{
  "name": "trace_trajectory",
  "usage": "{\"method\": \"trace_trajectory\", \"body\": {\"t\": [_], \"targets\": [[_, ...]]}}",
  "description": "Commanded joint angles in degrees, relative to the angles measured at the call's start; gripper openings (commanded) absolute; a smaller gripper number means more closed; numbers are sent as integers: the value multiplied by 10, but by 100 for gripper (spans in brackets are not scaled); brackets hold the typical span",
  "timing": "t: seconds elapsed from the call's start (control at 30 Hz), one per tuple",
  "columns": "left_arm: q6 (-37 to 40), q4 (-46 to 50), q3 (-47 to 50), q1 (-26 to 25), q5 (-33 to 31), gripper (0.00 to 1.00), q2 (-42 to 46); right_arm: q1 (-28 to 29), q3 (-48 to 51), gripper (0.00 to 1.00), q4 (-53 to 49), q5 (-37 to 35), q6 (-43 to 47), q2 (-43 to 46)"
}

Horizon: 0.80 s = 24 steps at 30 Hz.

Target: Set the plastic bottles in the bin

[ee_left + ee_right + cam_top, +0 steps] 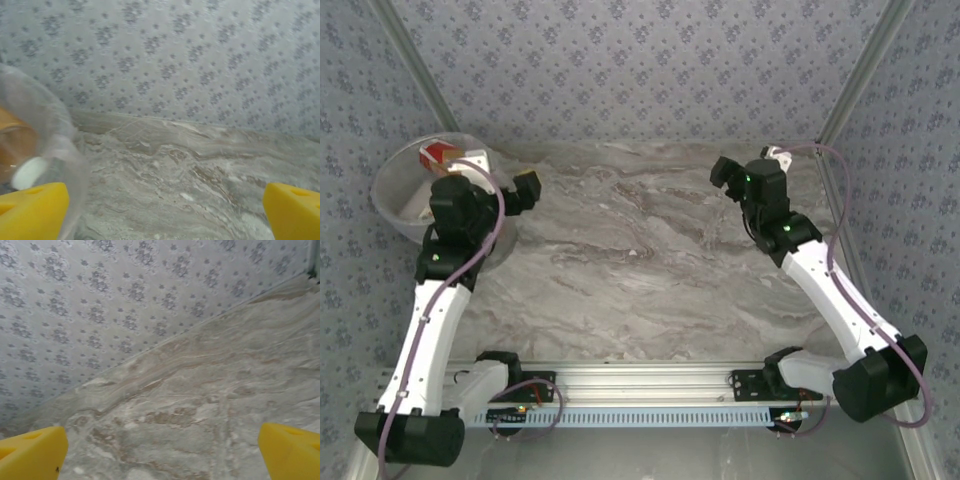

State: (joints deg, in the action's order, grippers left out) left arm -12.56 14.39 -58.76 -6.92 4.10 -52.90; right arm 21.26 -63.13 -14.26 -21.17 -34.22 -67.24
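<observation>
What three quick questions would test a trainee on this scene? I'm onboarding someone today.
1. True or false: the left tool and the right tool are both open with nothing between their fingers.
2. Multiple choice: the bin sits at which part of the table? A far left corner; B far right corner; C middle of the near edge.
3. Fill in: the bottle lying in the bin has a ___ label.

Key: 1 true; 2 A; 3 red.
</observation>
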Motion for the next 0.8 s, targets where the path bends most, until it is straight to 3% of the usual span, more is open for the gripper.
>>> {"method": "trace_trajectory", "body": {"t": [0.0,0.13,0.33,0.5,0.63,0.77], "targets": [[71,-80,60,-24,3,99,30,-11,37,100,-4,-43,79,37],[101,-173,162,-56,-46,99,48,-27,111,100,24,-74,137,78],[124,-275,282,-58,-81,99,18,-91,224,100,72,-67,168,107],[167,-354,340,-54,-117,100,-82,-144,333,100,181,-35,208,78],[182,-411,338,-37,-111,99,-181,-188,394,100,286,8,240,38],[169,-495,330,15,-73,99,-273,-212,409,100,343,63,273,-11]]}}
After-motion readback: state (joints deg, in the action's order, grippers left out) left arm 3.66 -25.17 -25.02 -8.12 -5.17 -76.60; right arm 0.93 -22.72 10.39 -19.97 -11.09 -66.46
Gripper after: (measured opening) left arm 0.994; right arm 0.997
